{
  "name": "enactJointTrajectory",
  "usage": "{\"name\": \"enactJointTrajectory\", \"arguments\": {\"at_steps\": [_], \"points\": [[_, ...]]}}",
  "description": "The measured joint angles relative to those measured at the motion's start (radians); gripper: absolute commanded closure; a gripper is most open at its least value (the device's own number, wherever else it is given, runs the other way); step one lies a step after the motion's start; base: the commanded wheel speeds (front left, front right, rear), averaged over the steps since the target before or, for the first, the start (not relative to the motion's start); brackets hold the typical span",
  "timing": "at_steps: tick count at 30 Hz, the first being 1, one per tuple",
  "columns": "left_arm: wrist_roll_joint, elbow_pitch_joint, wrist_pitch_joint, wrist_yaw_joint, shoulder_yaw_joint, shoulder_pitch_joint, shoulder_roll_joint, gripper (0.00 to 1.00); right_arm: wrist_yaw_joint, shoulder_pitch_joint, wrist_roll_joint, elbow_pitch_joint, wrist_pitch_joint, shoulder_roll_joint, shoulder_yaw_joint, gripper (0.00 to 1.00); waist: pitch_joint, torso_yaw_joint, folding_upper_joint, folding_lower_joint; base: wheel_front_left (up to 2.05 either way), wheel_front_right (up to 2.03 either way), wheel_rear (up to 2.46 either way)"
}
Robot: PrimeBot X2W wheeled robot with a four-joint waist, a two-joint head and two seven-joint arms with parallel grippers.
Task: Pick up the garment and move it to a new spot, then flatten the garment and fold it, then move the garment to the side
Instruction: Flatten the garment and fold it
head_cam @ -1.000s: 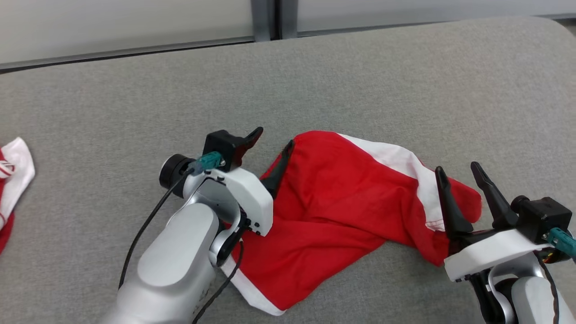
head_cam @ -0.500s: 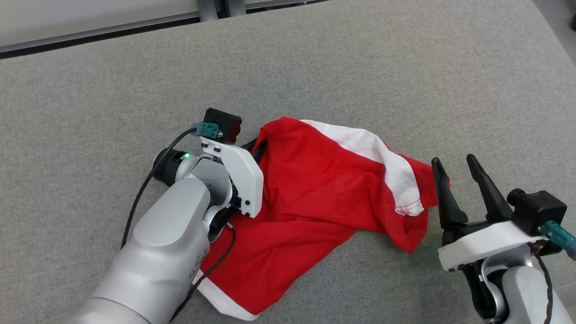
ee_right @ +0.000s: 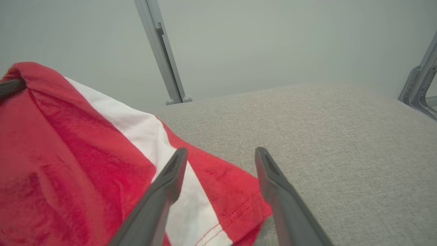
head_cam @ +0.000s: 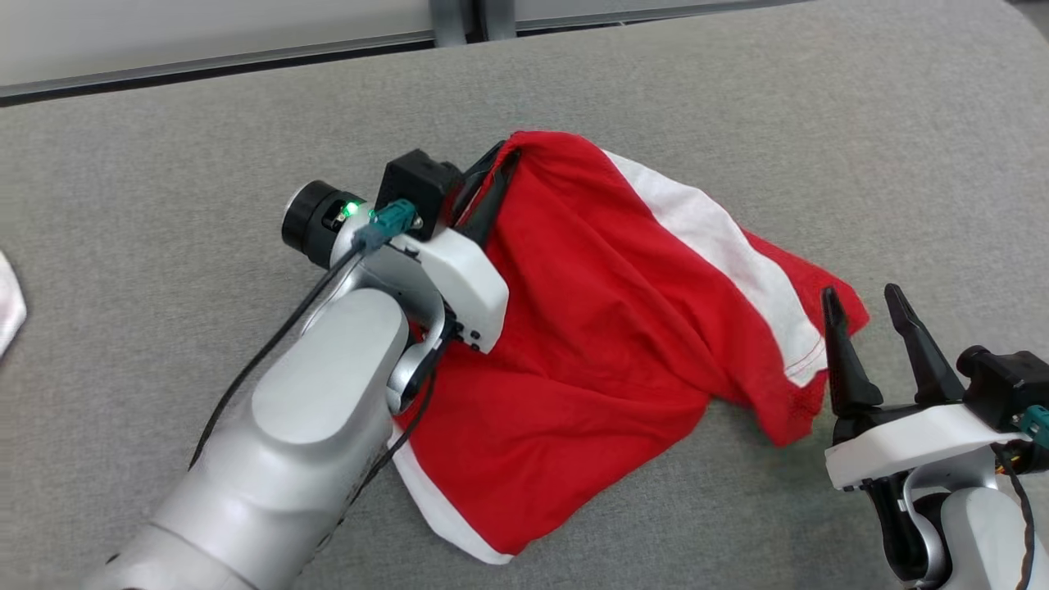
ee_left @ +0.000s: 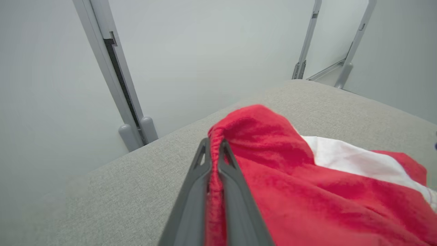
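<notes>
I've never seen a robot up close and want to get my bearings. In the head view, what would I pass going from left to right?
Far left, a white cloth → left gripper, shut → the red and white garment it pinches → right gripper, open.

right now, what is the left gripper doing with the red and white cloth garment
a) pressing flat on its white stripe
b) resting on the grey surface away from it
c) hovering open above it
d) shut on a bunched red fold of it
d: in the left wrist view the left gripper has its jaws closed tight on a gathered red fold of the red and white cloth garment.
</notes>
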Motion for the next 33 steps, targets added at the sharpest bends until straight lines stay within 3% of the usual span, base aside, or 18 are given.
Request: {"name": "enactJointTrajectory", "arguments": {"at_steps": [5,13,17,23,24,25,33], "points": [[0.055,-0.23,0.018,0.083,-0.03,0.123,0.105,1.0,0.0,0.012,-0.002,-0.014,0.011,0.0,-0.013,0.0,-0.014,0.055,0.0,-0.0001,0.0,0.0,0.0],[0.063,-0.569,0.143,0.192,-0.075,0.388,0.252,1.0,0.0,0.019,-0.008,-0.037,0.031,-0.002,-0.019,0.0,-0.015,0.105,0.0,-0.0001,0.0,0.0,0.0],[0.026,-0.606,0.164,0.231,-0.08,0.499,0.277,1.0,0.0,0.018,-0.009,-0.038,0.036,-0.004,-0.015,0.0,-0.014,0.106,0.0,-0.0001,0.0,0.0,0.0],[-0.013,-0.59,0.151,0.249,-0.092,0.583,0.259,1.0,0.0,0.02,-0.017,-0.035,0.039,-0.008,-0.024,0.0,-0.019,0.109,0.0,-0.0001,0.0,0.0,0.0],[-0.02,-0.585,0.145,0.252,-0.09,0.59,0.253,0.62,0.0,0.021,-0.017,-0.035,0.041,-0.009,-0.026,0.0,-0.021,0.11,0.0,0.0,0.0,0.0,0.0],[-0.027,-0.582,0.137,0.257,-0.086,0.594,0.246,0.0,0.0,0.022,-0.018,-0.035,0.041,-0.009,-0.027,0.0,-0.022,0.111,0.0,0.0,0.0,0.0,0.0],[-0.068,-0.633,-0.038,0.289,0.015,0.627,0.21,0.0,0.0,0.048,-0.029,-0.05,0.053,-0.015,-0.047,0.0,-0.059,0.117,0.0,-0.0001,0.0,0.0,0.0]]}}
